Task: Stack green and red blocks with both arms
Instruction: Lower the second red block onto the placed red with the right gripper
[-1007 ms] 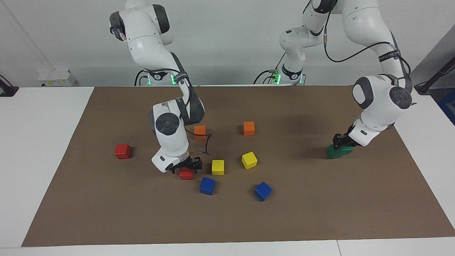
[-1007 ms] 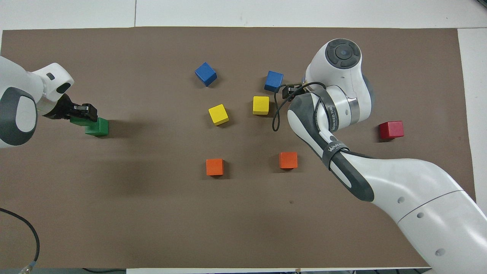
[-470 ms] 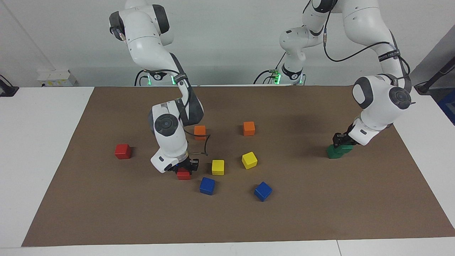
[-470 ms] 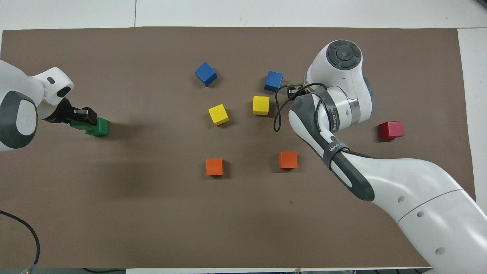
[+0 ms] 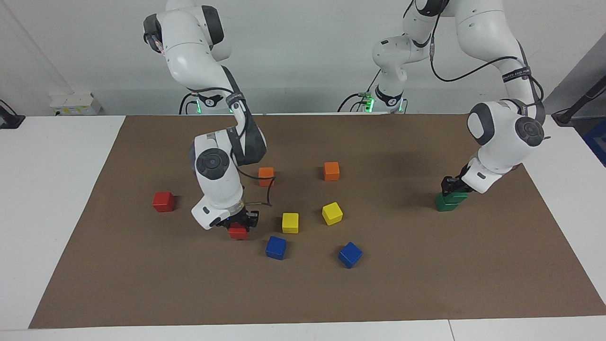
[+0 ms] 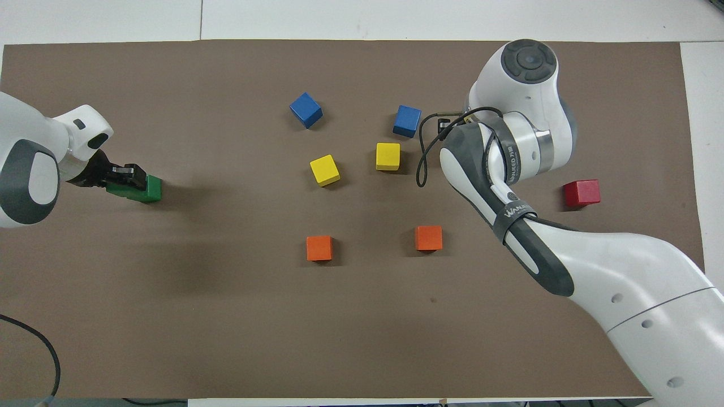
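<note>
Green block (image 5: 455,196) clamped in left gripper (image 5: 453,186) sits atop second green block (image 5: 444,203). Right gripper (image 5: 240,223) grips red block (image 5: 237,232) beside yellow cube (image 5: 290,222); second red block (image 5: 164,201) lies apart.

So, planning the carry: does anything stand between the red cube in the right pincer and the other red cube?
Nothing visible: bare brown mat lies between the held red cube in the right pincer and the free red cube.

You see two glossy white arms (image 5: 218,175) | dark grey joint caps | black cables, lettered straps | small black grippers (image 5: 453,185) | green base lights.
</note>
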`<state>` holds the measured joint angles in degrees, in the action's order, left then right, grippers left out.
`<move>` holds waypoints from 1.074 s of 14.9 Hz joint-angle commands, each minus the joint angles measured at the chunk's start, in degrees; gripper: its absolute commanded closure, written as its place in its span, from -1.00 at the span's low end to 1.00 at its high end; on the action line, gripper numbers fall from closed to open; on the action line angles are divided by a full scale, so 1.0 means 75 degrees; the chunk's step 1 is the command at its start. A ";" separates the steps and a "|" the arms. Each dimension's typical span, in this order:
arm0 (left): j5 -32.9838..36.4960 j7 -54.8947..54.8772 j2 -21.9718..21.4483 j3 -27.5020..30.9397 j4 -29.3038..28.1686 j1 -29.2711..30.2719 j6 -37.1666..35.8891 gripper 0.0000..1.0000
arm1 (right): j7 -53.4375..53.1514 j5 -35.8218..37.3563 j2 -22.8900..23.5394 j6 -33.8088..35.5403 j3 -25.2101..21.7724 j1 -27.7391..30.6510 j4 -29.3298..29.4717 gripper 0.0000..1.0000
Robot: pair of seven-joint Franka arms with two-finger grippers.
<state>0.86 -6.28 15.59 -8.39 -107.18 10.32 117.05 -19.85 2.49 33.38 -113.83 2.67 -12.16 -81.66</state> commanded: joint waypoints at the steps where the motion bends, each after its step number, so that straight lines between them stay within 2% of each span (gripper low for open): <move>1: -0.0068 -0.0077 -0.0298 -0.0006 -0.0427 0.0066 0.0249 1.00 | 0.0255 0.0183 -0.0102 0.0563 0.0031 0.0389 0.0622 1.00; 5: -0.0068 0.0017 -0.0321 -0.0006 -0.0498 0.0054 0.0343 1.00 | 0.1870 0.0394 -0.0757 0.0948 0.0054 0.1057 0.0447 1.00; 7: -0.0056 0.0017 -0.0321 -0.0006 -0.0533 0.0066 0.0366 1.00 | 0.2585 0.0394 -0.1167 0.1020 0.0066 0.1385 0.0004 1.00; 9: -0.0056 0.0017 -0.0321 -0.0006 -0.0533 0.0066 0.0366 1.00 | 0.2834 0.0394 -0.1996 0.0846 0.0054 0.1562 -0.1280 1.00; 12: -0.0044 0.0017 -0.0333 -0.0006 -0.0533 0.0066 0.0355 1.00 | 0.2858 0.0394 -0.3322 -0.0452 0.0054 0.1795 -0.3624 1.00; 14: -0.0033 0.0017 -0.0333 -0.0006 -0.0533 0.0066 0.0355 1.00 | 0.3056 0.0383 -0.3606 -0.0749 0.0054 0.2042 -0.4227 1.00; 16: -0.0033 0.0017 -0.0333 -0.0006 -0.0533 0.0066 0.0355 1.00 | 0.3570 0.0277 -0.3630 -0.0726 0.0077 0.2498 -0.4276 1.00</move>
<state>0.86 -6.19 15.54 -8.36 -108.47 10.32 118.34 2.72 4.46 9.13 -117.37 2.42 2.75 -109.60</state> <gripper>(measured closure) 0.445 0.449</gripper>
